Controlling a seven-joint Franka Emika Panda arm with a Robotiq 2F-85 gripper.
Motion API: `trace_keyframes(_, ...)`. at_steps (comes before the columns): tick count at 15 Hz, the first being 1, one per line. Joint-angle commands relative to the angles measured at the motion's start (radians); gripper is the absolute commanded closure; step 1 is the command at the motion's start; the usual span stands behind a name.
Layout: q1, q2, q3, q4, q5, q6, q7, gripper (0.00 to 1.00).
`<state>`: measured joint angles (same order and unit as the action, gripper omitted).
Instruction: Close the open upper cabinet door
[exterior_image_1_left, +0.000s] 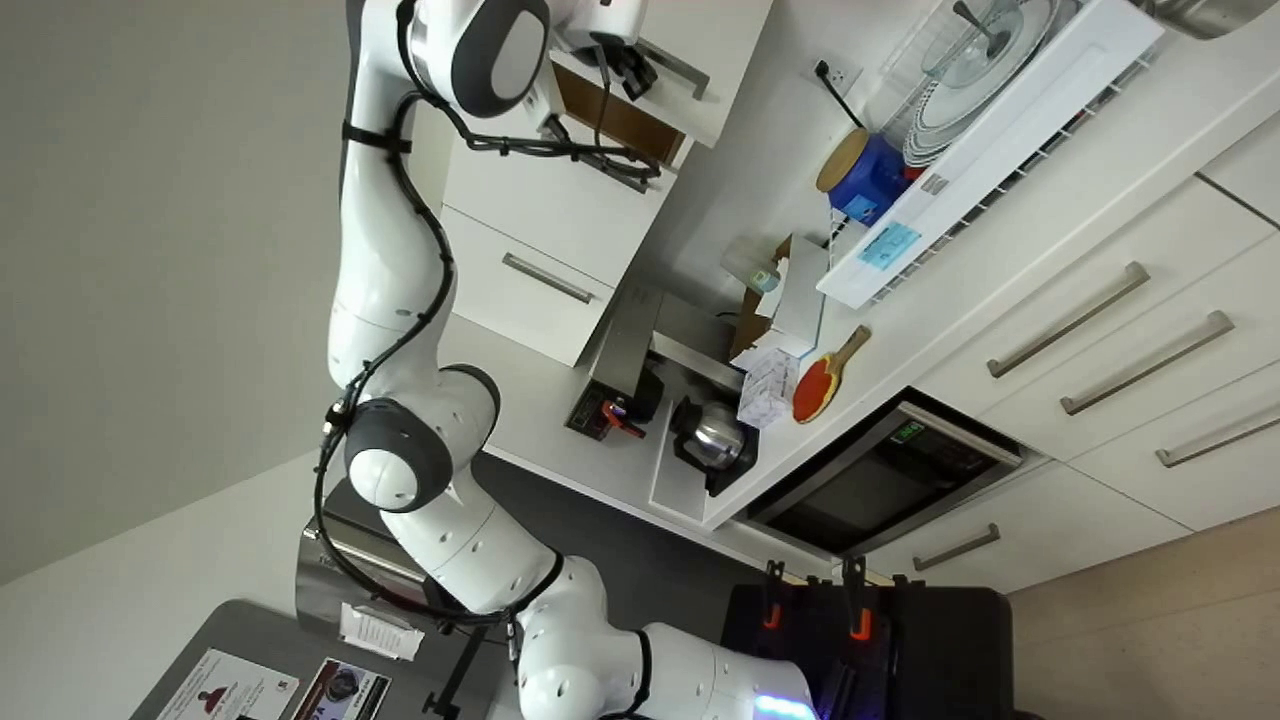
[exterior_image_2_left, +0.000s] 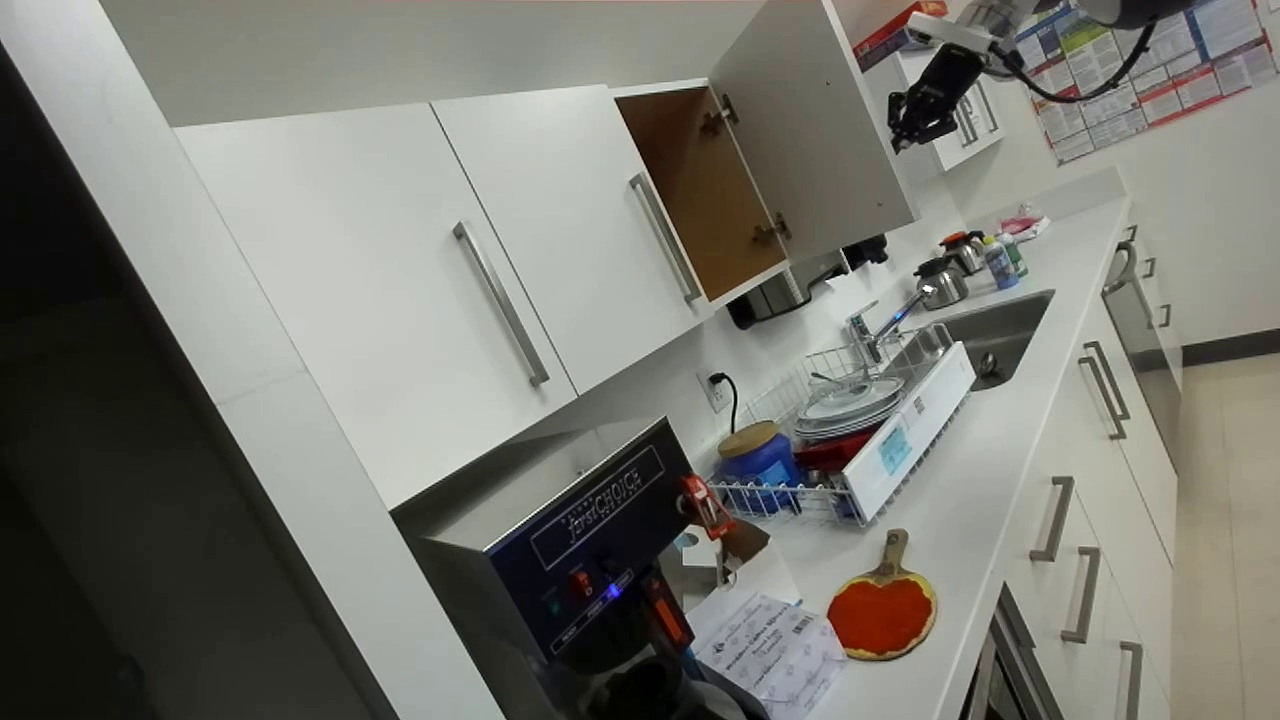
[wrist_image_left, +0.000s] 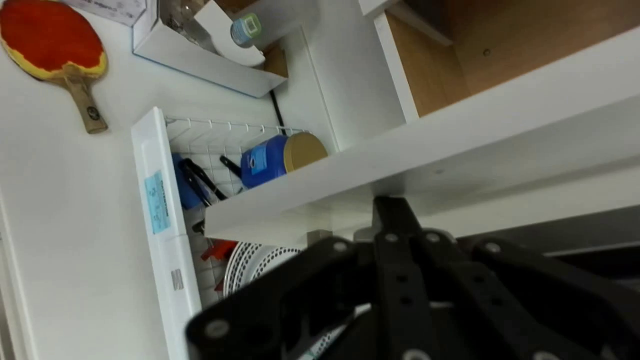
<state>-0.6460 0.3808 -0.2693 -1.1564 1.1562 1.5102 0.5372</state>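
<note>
The upper cabinet door is a plain white panel standing swung open in both exterior views (exterior_image_1_left: 718, 55) (exterior_image_2_left: 810, 125). The brown cabinet interior (exterior_image_2_left: 685, 180) shows behind it. In an exterior view its outer face with a grey bar handle (exterior_image_1_left: 690, 75) is visible. My black gripper (exterior_image_1_left: 635, 72) is on the door's outer side, near its free edge, also in an exterior view (exterior_image_2_left: 903, 125). In the wrist view the gripper (wrist_image_left: 392, 202) has its fingers together, nothing between them. Its tip is at the door's face (wrist_image_left: 500, 155); I cannot tell whether it touches.
Closed white cabinet fronts (exterior_image_2_left: 560, 220) adjoin the open cabinet. Below are a white dish rack (exterior_image_2_left: 910, 430) with plates, a blue jar (exterior_image_2_left: 760, 465), a red paddle (exterior_image_2_left: 882, 610) and an open box (exterior_image_1_left: 800, 300). A metal machine (exterior_image_2_left: 590, 540) stands under the closed fronts.
</note>
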Motion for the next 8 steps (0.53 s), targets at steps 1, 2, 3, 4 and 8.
trace_keyframes(1, 0.045, -0.072, 0.018, -0.061, -0.040, -0.065, -0.005, 1.00)
trace_keyframes(2, 0.060, -0.085, 0.020, -0.073, -0.050, -0.076, -0.009, 1.00)
trace_keyframes(3, 0.076, -0.102, 0.023, -0.091, -0.061, -0.077, -0.017, 1.00)
trace_keyframes(4, 0.098, -0.122, 0.027, -0.112, -0.080, -0.060, -0.029, 1.00)
trace_keyframes(8, 0.180, -0.206, 0.045, -0.216, -0.104, 0.056, -0.119, 1.00)
